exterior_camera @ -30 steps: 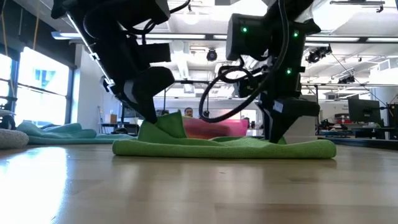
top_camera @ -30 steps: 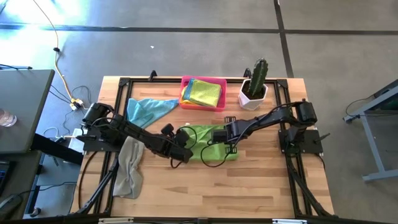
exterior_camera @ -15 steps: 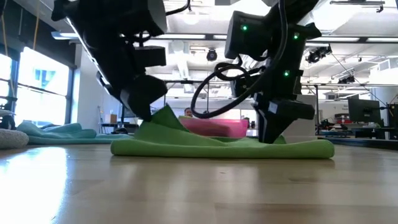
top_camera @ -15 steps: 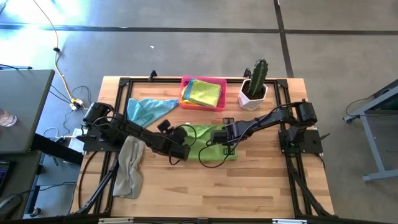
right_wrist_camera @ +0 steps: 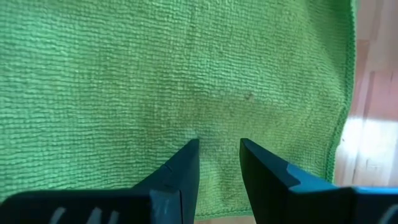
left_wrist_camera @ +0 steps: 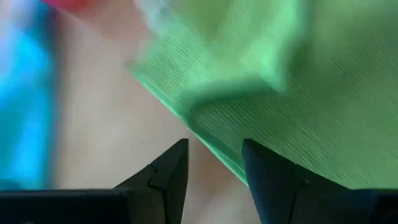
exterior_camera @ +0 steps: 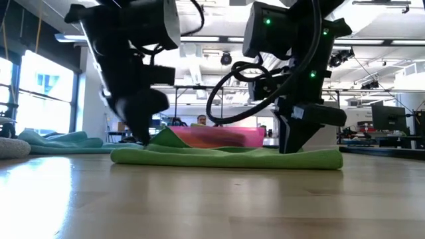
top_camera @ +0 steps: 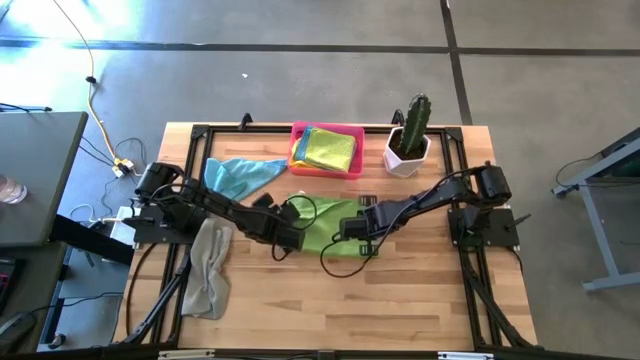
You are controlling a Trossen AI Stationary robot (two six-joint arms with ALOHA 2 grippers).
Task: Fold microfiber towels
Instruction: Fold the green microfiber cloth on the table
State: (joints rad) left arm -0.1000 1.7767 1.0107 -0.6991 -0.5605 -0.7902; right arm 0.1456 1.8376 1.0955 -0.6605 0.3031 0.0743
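A lime green towel [top_camera: 335, 222] lies flat in the middle of the table, with one small flap [exterior_camera: 166, 136] still raised at its left end. My left gripper [left_wrist_camera: 214, 148] stands open at that end, one finger on either side of the towel's edge [left_wrist_camera: 208, 146]. Whether it touches the cloth, I cannot tell. My right gripper [right_wrist_camera: 217, 144] points down on the towel near its right part [exterior_camera: 292, 147], its fingers a little apart. My right gripper comes from above, slanting down. Both fingertips [right_wrist_camera: 189, 152] rest on the towel's upper face [right_wrist_camera: 214, 127], close to its edge. The cloth lies flat between them and no fold is drawn up. The towel lies on the wood under them.
A light blue towel [top_camera: 238, 177] lies at the far left and a grey towel [top_camera: 208, 268] at the near left. A pink tray [top_camera: 298, 130] with folded towels [top_camera: 327, 150] stands at the back, a potted cactus [top_camera: 408, 140] to its right. Bare wood [top_camera: 330, 300] shows near the front edge.
My left gripper has opened and let go of the green towel's raised corner. It has also gone a little toward the table's left edge. The corner has sunk onto the towel, leaving only a low flap.
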